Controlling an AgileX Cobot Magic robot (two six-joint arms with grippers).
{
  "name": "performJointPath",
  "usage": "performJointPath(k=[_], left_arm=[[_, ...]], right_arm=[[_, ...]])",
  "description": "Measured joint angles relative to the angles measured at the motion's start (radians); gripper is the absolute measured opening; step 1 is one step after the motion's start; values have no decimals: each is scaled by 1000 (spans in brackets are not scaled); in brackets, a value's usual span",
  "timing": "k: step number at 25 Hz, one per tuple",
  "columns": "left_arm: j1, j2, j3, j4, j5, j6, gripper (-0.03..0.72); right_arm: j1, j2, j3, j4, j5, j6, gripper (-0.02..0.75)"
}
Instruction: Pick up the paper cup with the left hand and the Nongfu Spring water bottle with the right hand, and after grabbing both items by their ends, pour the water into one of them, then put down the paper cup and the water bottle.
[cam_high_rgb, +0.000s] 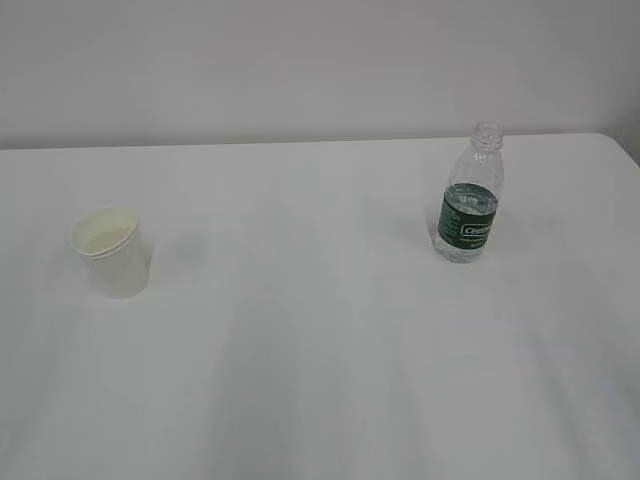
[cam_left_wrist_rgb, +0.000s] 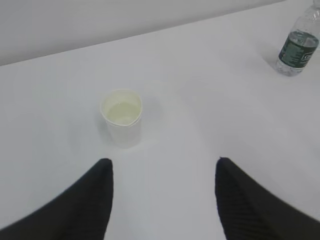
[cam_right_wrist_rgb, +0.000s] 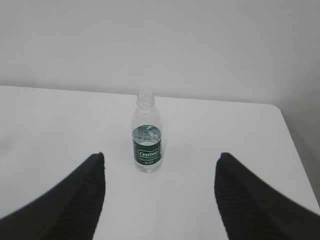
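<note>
Nearest in the left wrist view, the left hand (cam_left_wrist_rgb: 162, 200) shows only its two dark fingers at the bottom edge, set wide apart with nothing between them; its jaws are empty. Straight ahead of that gap, a little left of its centre line, the paper cup (cam_left_wrist_rgb: 122, 116) stands upright on the white table (cam_left_wrist_rgb: 200, 85), mouth up, well apart from the fingertips. Its long axis is vertical, so a level approach from this side would meet the cup's wall squarely. In the right wrist view the right hand (cam_right_wrist_rgb: 160, 200) likewise has its jaws spread wide and empty, and the water bottle (cam_right_wrist_rgb: 147, 132) stands upright beyond them, slightly left of the gap's middle, capless neck on top, with water (cam_right_wrist_rgb: 147, 134) reaching about the top of its green label. Neither thing is touched or lifted yet, so the task looks to be at the reach-in stage. In the exterior view the cup (cam_high_rgb: 112, 250) sits at the left and the bottle (cam_high_rgb: 470, 195) at the right and farther back, well apart, each on the side of its own arm; no arm shows in that view.
</note>
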Motion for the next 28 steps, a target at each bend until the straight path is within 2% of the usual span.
performJointPath(k=[10, 28], left_arm=[[0, -238, 0, 2, 96, 0, 450], [0, -332, 0, -20, 362, 0, 445]], right_arm=[[0, -160, -4, 0, 155, 0, 522], [0, -282, -40, 30, 495, -6, 521]])
